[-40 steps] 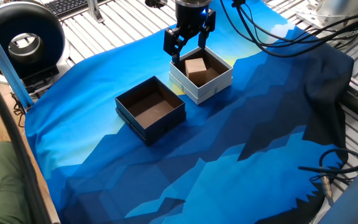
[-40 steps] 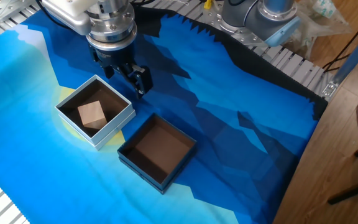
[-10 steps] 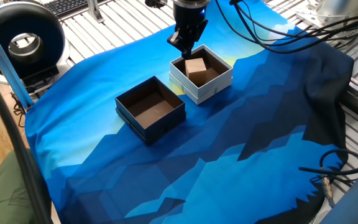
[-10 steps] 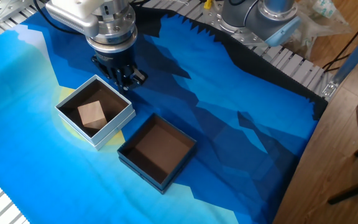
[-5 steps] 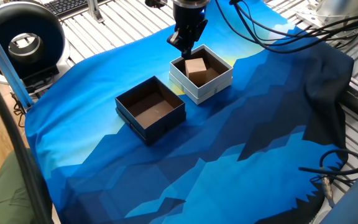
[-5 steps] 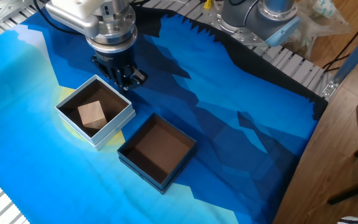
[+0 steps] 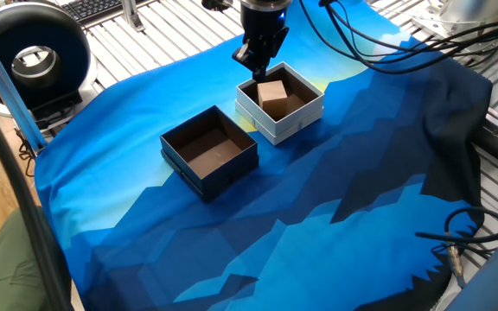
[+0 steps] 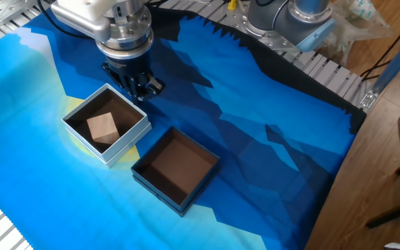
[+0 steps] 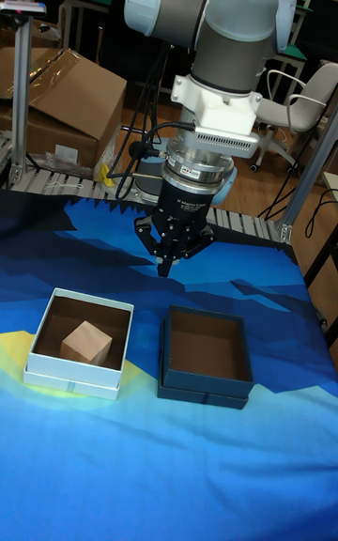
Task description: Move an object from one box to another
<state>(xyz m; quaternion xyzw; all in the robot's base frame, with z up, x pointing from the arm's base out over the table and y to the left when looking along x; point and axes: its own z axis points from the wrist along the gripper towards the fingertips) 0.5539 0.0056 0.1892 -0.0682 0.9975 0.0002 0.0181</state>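
The object, a small light-brown cube (image 7: 272, 92) (image 8: 103, 128) (image 9: 86, 342), lies inside the white-walled box (image 7: 294, 122) (image 8: 128, 139) (image 9: 70, 379). Beside it stands the dark navy box (image 7: 225, 164) (image 8: 157, 192) (image 9: 202, 389), its brown inside bare. My gripper (image 7: 254, 64) (image 8: 142, 88) (image 9: 164, 268) hangs just behind the white box's far edge, pointing down. Its fingers are shut together with nothing between them. It touches neither the cube nor the box.
A blue patterned cloth (image 7: 335, 199) covers the table. A round black device (image 7: 28, 56) and a keyboard (image 7: 102, 7) sit at the far left. Black cables (image 7: 456, 238) trail at the right. A cardboard carton (image 9: 56, 100) stands behind the table.
Four seconds ago the fingers stood open above the white box's far edge; they have since shut together. Over the last second nothing has moved.
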